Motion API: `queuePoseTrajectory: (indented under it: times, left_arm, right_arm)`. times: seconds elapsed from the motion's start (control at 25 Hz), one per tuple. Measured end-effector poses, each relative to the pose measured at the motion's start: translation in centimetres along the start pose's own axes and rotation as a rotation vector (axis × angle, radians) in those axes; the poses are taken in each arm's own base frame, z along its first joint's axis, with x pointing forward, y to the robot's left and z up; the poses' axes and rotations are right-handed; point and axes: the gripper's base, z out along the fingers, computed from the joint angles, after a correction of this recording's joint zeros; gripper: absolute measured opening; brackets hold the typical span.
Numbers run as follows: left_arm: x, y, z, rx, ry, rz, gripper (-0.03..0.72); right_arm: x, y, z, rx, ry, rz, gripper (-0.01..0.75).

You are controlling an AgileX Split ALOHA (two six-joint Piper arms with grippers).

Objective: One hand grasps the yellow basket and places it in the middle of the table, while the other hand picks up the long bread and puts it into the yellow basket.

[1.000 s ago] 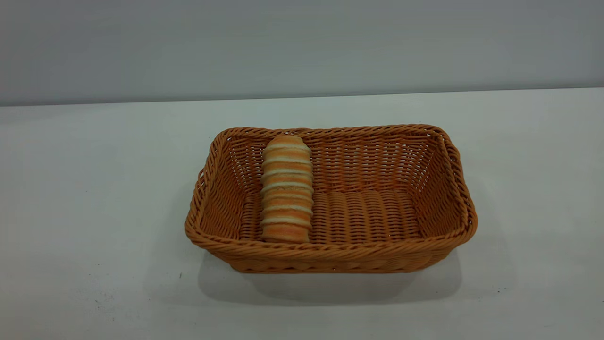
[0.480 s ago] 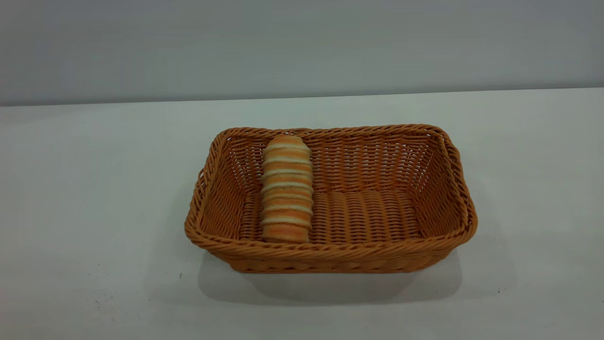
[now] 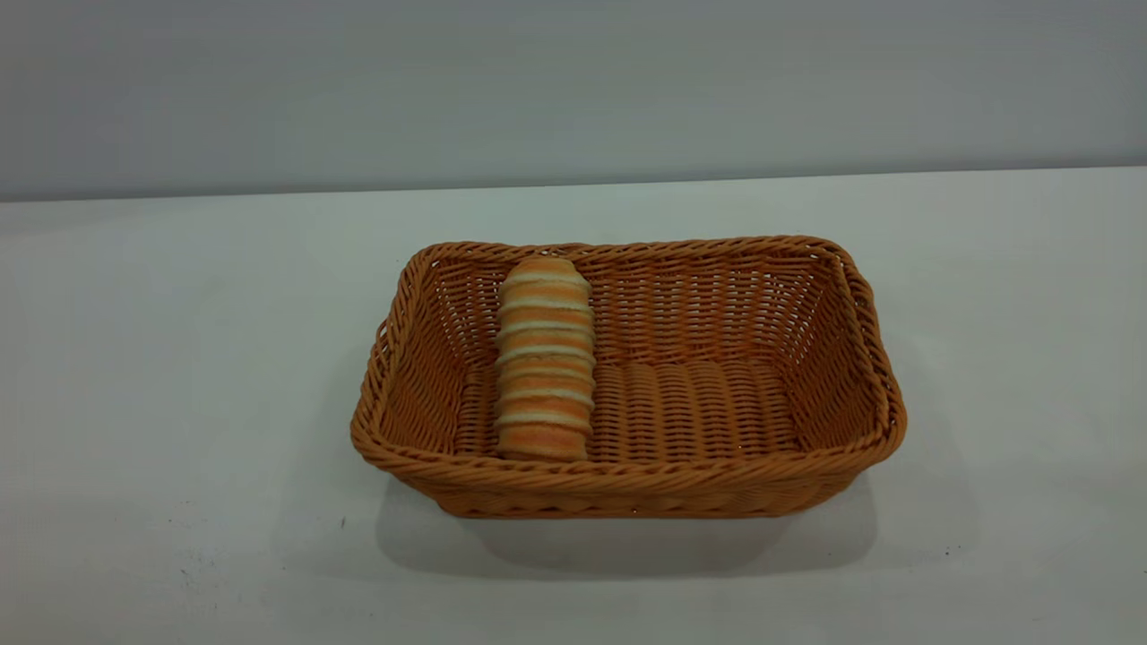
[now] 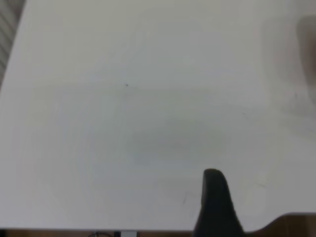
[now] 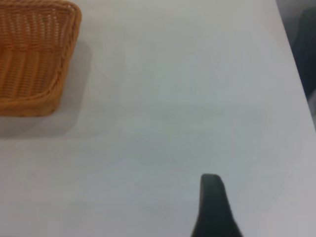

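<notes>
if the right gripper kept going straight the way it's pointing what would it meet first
Probably just bare table. In the right wrist view only one finger shows, and the yellow basket sits off to one side of that line, though depth is unclear.

You had the yellow basket [image 3: 833, 313] standing near the middle of the table [image 3: 161, 358]. The long bread [image 3: 545, 358] lay inside it, toward the basket's left end, running front to back, its far end leaning against the rear wall.
</notes>
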Motion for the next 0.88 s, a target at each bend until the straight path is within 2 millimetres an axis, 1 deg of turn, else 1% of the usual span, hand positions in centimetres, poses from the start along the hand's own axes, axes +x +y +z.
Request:
queuePoseTrajectory:
  times: [0.88]
  left_arm:
    - [0.03, 0.04, 0.0, 0.023, -0.004, 0.018, 0.557]
  right_arm:
    - [0.01, 0.0, -0.01, -0.001, -0.001, 0.0, 0.546]
